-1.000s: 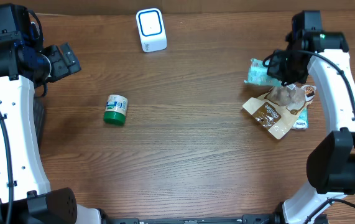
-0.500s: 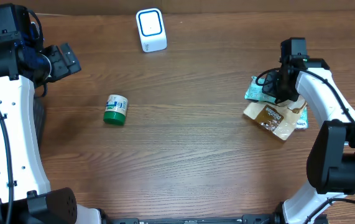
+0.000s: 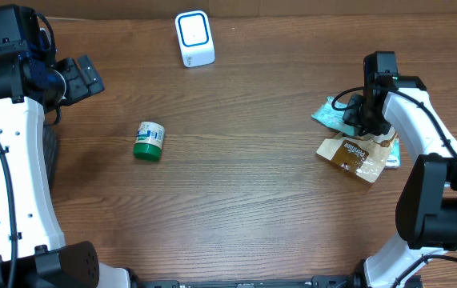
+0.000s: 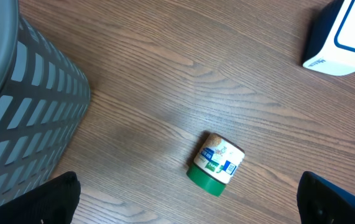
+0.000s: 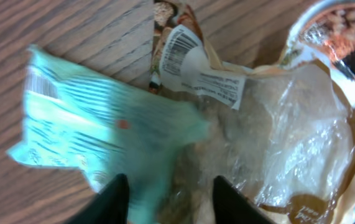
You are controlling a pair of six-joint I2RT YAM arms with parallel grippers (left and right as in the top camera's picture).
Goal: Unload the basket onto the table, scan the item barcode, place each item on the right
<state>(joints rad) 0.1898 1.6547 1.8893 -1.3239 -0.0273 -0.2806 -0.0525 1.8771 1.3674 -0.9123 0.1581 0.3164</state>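
1. Two claws are mine. My left claw is spread wide with nothing between its fingers. It is at the left side of the brown, grained wooden table, well apart from every item.
2. My right claw hangs low over the heap of packets at the right side. Its two dark fingers stand apart, so this claw is released. I cannot tell if a finger touches anything.
3. The teal packet is the item to scan. It is thin soft film with fine printed stripes. It is at the left edge of the heap, just under my right fingers, and its right end overlaps the brown pouch. It looks blurred, so I cannot read any code on it.
4. The brown pouch is flat and glossy, with a white label that carries a barcode. A crumpled clear plastic bag lies on it.
5. The overhead view shows the white scanner, a rounded box with a blue ring, at the far edge and well apart from the heap. Only the left wrist view shows clearly the grey slotted basket.
6. A small round jar with a green lid lies on its side near the left of the table.
7. From above, my right arm covers part of the heap.
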